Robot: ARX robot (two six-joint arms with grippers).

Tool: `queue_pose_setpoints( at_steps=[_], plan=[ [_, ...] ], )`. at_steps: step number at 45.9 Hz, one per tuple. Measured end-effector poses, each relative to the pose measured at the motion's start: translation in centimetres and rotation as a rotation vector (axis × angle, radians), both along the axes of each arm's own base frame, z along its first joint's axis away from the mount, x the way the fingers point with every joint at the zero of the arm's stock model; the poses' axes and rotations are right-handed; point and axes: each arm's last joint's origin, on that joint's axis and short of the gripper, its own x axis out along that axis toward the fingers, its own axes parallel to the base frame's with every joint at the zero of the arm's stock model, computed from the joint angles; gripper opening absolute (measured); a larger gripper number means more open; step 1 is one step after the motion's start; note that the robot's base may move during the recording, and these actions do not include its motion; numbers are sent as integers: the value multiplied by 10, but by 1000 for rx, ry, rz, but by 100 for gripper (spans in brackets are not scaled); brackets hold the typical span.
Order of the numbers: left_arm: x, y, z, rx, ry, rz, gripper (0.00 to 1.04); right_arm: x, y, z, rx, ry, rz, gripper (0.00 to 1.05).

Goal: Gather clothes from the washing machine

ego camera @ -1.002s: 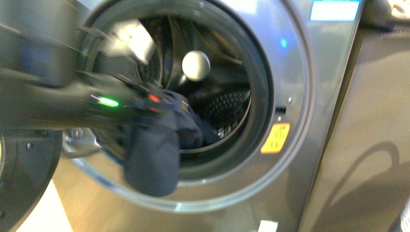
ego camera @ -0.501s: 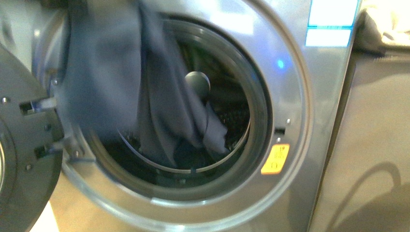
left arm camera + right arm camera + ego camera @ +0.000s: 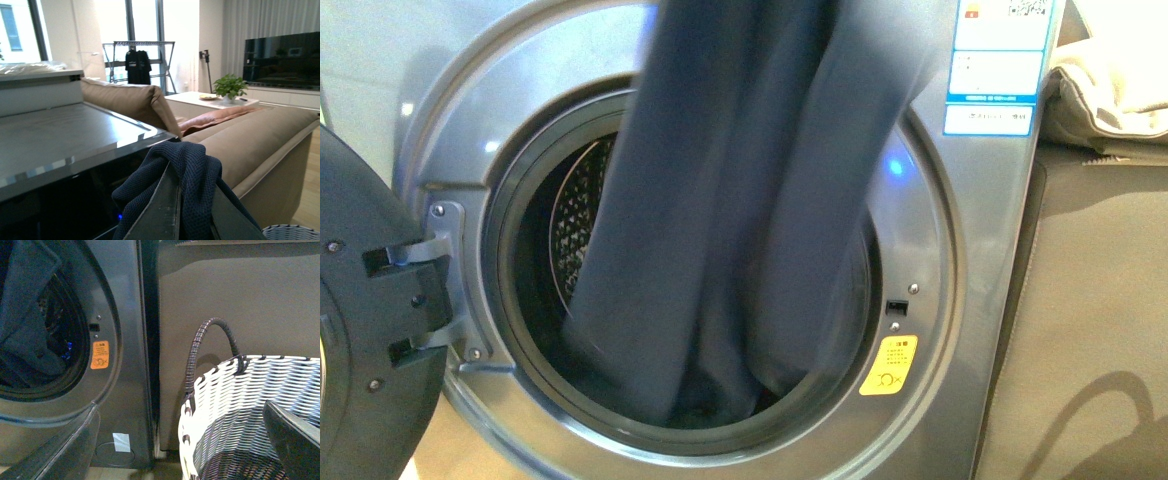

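Note:
The clothes point(image 3: 740, 200), a dark navy garment, hang from above the frame across the round opening of the grey washing machine point(image 3: 960, 250). Their lower end still dips inside the door rim. In the left wrist view my left gripper point(image 3: 192, 176) is shut on a bunch of the clothes point(image 3: 192, 160), held in front of the machine, near the edge of its grey top point(image 3: 60, 145). My right gripper point(image 3: 181, 412) is open with nothing between its fingers. It hovers over the woven basket point(image 3: 235, 390) beside the washing machine point(image 3: 130, 340).
The machine's door point(image 3: 370, 350) stands swung open at the left. A brown sofa side point(image 3: 1090, 300) adjoins the machine on the right, with beige cushion fabric point(image 3: 1110, 90) above it. The basket rim point(image 3: 292, 232) shows below the left gripper. The perforated drum point(image 3: 575, 210) is visible behind the garment.
The left arm has risen out of the front view, lifting the garment from the drum's lip until it hangs long in front of the opening.

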Motion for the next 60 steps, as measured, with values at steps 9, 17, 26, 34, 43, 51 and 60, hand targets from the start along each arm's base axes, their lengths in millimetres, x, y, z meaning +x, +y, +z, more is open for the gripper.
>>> queue_pose_setpoints(
  at_steps=[9, 17, 26, 34, 43, 51, 60],
  plan=[
    [-10, -22, 35, 26, 0, -86, 5, 0, 0, 0, 0, 0, 0, 97],
    [-13, -32, 55, 54, 14, -93, 5, 0, 0, 0, 0, 0, 0, 97],
    [-9, -37, 64, 66, 23, -85, 5, 0, 0, 0, 0, 0, 0, 97],
    [0, -44, 62, 85, 55, -69, 5, 0, 0, 0, 0, 0, 0, 97],
    [6, -50, 58, 96, 68, -68, 5, 0, 0, 0, 0, 0, 0, 97],
    [4, -47, 60, 85, 59, -62, 5, 0, 0, 0, 0, 0, 0, 97],
    [1, -45, 63, 78, 50, -60, 5, 0, 0, 0, 0, 0, 0, 97]
  ],
)
